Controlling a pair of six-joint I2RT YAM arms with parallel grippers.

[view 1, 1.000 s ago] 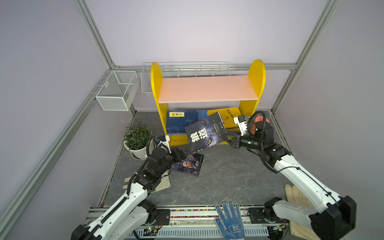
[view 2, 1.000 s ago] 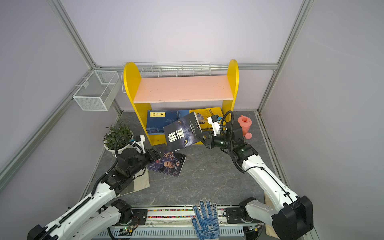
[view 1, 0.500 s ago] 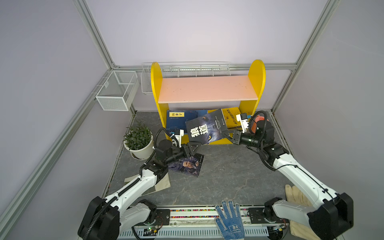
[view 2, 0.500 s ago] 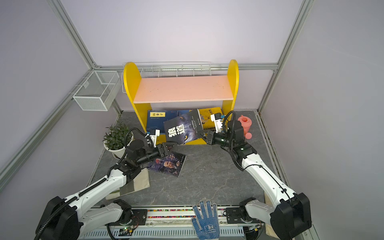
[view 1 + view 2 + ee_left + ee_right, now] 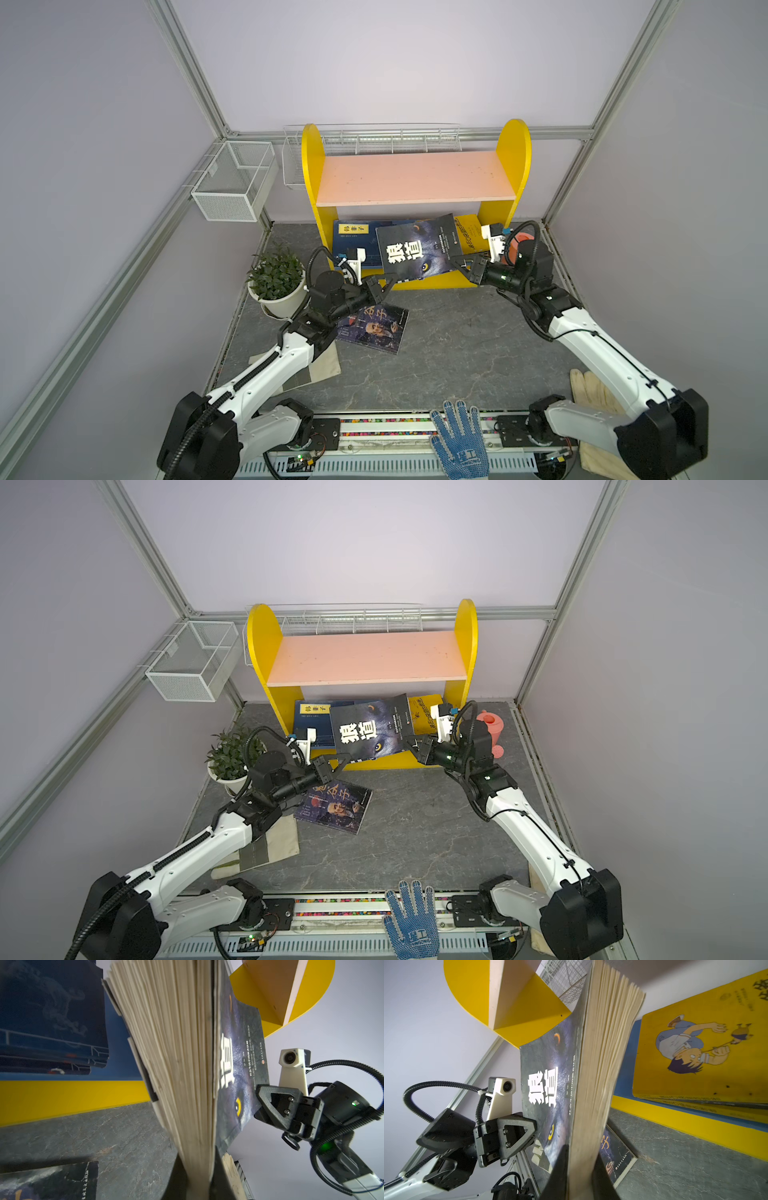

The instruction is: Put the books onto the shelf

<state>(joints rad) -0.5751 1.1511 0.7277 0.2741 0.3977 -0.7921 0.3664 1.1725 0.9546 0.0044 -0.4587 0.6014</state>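
Note:
A dark wolf-cover book (image 5: 415, 253) (image 5: 370, 733) hangs tilted in front of the shelf's (image 5: 415, 176) lower tier. My left gripper (image 5: 384, 286) (image 5: 198, 1159) is shut on its lower left corner. My right gripper (image 5: 459, 266) (image 5: 580, 1153) clamps its right edge, one finger on each side of the pages. On the blue lower board lie a navy book (image 5: 353, 239) and a yellow cartoon book (image 5: 695, 1053). A dark portrait book (image 5: 374, 328) lies flat on the table under the left gripper.
A potted plant (image 5: 276, 278) stands left of the shelf. A pink watering can (image 5: 492, 725) stands behind the right arm. White wire baskets (image 5: 232, 183) hang on the back left wall. A blue glove (image 5: 459, 436) lies at the front edge and a cloth (image 5: 320, 365) under the left arm.
My left gripper came up from the lower left to the wolf book's corner and shut on it. The book swung flatter and moved closer to the lower tier.

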